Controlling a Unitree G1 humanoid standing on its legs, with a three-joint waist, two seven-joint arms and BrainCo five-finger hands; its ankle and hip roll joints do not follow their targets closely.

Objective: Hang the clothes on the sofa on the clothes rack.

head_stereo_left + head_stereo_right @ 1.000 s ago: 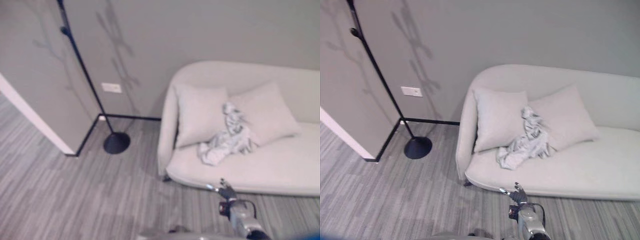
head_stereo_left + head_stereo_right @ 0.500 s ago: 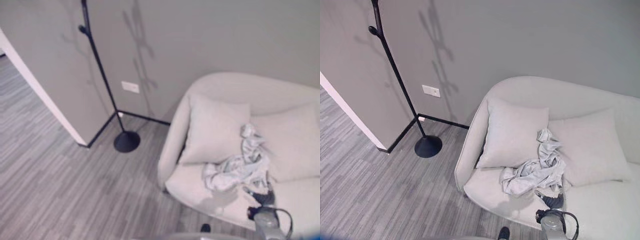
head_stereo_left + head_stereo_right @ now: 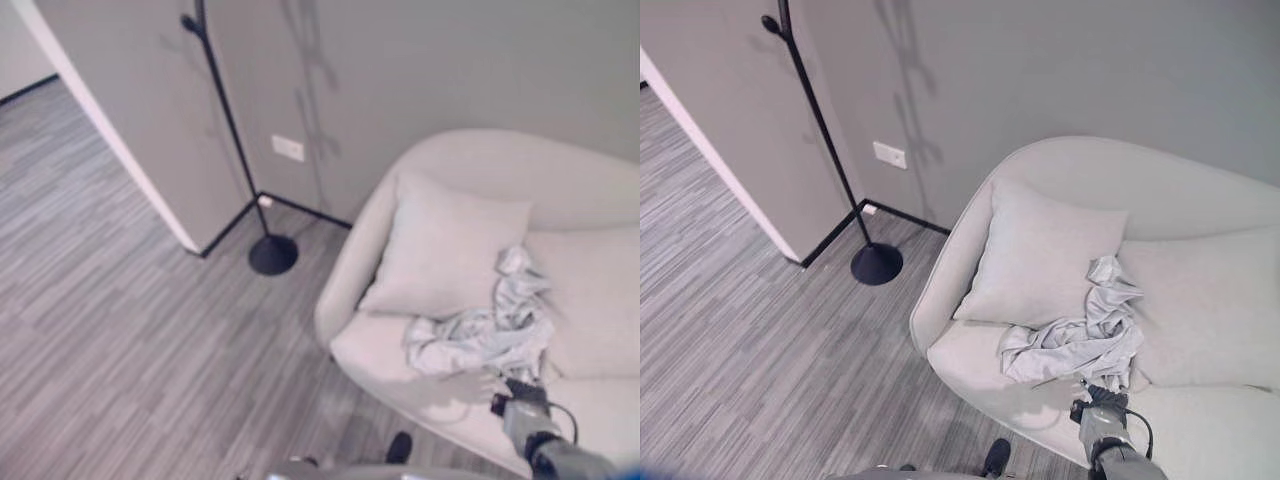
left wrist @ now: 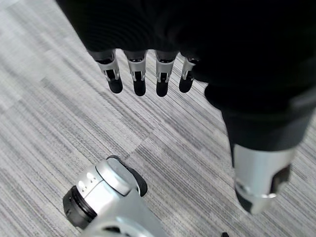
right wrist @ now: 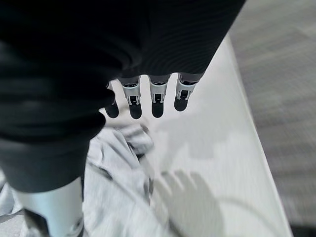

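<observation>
Clothes (image 3: 1075, 335): crumpled grey heap on sofa (image 3: 1200, 430) seat, leaning on the gap between two cushions (image 3: 1045, 255), untouched.
Right hand (image 5: 148, 96): over seat's near edge, just near side of the clothes; fingers straight and spread, holding nothing; its shadow on the seat.
Left hand (image 4: 148, 74): hangs over striped floor (image 3: 120, 330), fingers straight, empty.
Clothes rack (image 3: 830, 165): black pole on round base, far left by the wall corner, well apart from sofa.
</observation>
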